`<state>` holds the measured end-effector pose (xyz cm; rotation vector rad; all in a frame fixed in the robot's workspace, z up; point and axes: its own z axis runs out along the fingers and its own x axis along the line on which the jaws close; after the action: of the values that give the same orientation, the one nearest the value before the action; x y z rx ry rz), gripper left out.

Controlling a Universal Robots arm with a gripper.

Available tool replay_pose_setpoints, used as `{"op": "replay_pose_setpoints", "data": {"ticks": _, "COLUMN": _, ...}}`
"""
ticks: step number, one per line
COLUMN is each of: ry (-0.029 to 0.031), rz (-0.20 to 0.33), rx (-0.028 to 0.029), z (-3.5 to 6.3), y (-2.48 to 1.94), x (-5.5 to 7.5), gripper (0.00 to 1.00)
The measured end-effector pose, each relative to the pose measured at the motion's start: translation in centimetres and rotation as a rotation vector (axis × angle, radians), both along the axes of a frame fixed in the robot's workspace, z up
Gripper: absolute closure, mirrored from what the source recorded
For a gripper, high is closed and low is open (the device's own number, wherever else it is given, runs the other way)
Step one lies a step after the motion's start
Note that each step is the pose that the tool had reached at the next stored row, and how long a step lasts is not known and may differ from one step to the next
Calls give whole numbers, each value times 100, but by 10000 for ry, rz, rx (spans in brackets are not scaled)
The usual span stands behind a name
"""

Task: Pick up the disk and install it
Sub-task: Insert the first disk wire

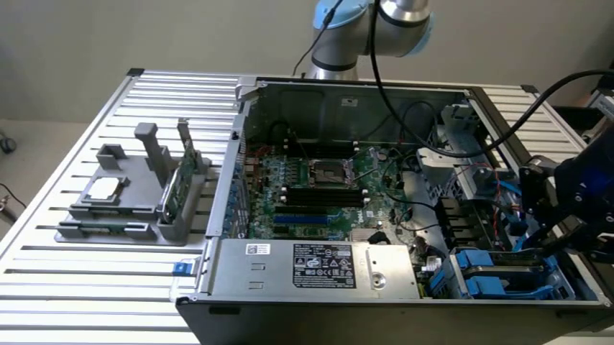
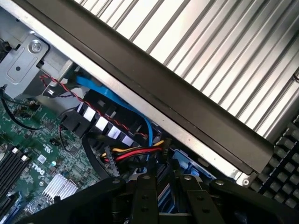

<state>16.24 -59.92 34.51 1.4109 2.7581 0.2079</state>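
Finds the claw [image 1: 561,233] low over the blue drive bay [image 1: 479,263] in the open computer case [image 1: 384,320], at the exterior view's right. Cannot tell whether clenched or released.

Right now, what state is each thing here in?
Case: lying flat, side open.
Chip: lying in the grey holder, outside the case.
Card: standing on edge in the holder.
Disk: standing on edge inside the case, in its blue carrier.
Gripper: low at the case's edge, beside the disk; whether it holds the disk is unclear.
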Motion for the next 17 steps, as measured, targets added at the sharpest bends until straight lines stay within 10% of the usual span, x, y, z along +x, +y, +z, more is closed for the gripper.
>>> {"op": "replay_pose_setpoints", "data": {"ticks": 17, "ry": 356, "rz": -1, "rx": 386, "z": -69, "y": -39, "x": 86, "gripper": 75}}
